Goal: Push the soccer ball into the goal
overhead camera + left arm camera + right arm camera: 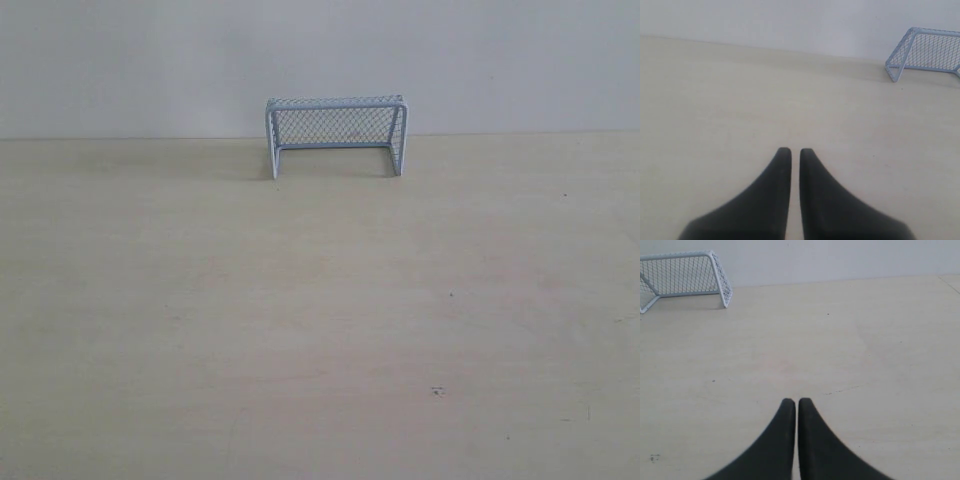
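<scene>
The goal (335, 135), pale blue-white frame with fine mesh netting, stands at the far edge of the table against the wall, its mouth facing me; it also shows in the left wrist view (925, 52) and the right wrist view (682, 277). The soccer ball is out of view in every frame. My left gripper (795, 150) is shut with nothing between its black fingers, low over bare wood. My right gripper (797, 400) is likewise shut and empty, far from the goal. Neither arm appears in the exterior view.
The pale wooden table (320, 320) runs to a white wall (320, 60) at the back. A small dark speck (437, 391) marks the wood near the front right.
</scene>
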Controlling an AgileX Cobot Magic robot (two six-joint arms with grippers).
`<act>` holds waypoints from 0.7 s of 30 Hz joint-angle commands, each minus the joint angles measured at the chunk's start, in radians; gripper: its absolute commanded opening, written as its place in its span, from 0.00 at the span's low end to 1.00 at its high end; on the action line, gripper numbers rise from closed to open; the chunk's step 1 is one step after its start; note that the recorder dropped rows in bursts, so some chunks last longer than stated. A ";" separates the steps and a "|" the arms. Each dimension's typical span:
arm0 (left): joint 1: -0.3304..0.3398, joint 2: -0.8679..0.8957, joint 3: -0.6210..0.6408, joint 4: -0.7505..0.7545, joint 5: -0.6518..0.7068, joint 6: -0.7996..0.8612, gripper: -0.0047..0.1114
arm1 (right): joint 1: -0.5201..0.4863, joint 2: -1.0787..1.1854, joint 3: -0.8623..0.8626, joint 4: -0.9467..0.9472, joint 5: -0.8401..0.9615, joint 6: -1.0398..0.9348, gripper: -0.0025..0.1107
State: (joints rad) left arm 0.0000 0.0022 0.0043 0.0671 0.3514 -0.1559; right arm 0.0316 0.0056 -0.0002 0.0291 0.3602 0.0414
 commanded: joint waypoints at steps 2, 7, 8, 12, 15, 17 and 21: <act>0.002 -0.002 -0.004 -0.005 -0.012 -0.009 0.09 | -0.002 -0.006 0.000 -0.009 -0.006 0.002 0.02; 0.002 -0.002 -0.004 -0.005 -0.012 -0.009 0.09 | -0.002 -0.006 0.000 -0.009 -0.006 0.002 0.02; 0.002 -0.002 -0.004 -0.005 -0.012 -0.009 0.09 | -0.002 -0.006 0.000 -0.009 -0.006 0.002 0.02; 0.002 -0.002 -0.004 -0.005 -0.012 -0.009 0.09 | -0.002 -0.006 0.000 -0.004 -0.005 0.002 0.02; 0.002 -0.002 -0.004 -0.005 -0.012 -0.009 0.09 | -0.002 -0.006 0.000 0.002 -0.005 0.002 0.02; 0.002 -0.002 -0.004 -0.005 -0.012 -0.009 0.09 | -0.002 -0.006 0.000 0.002 -0.005 0.002 0.02; 0.002 -0.002 -0.004 -0.005 -0.012 -0.009 0.09 | -0.002 -0.006 0.000 0.002 -0.005 0.002 0.02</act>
State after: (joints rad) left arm 0.0000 0.0022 0.0043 0.0671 0.3514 -0.1559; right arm 0.0316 0.0056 -0.0002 0.0328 0.3602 0.0414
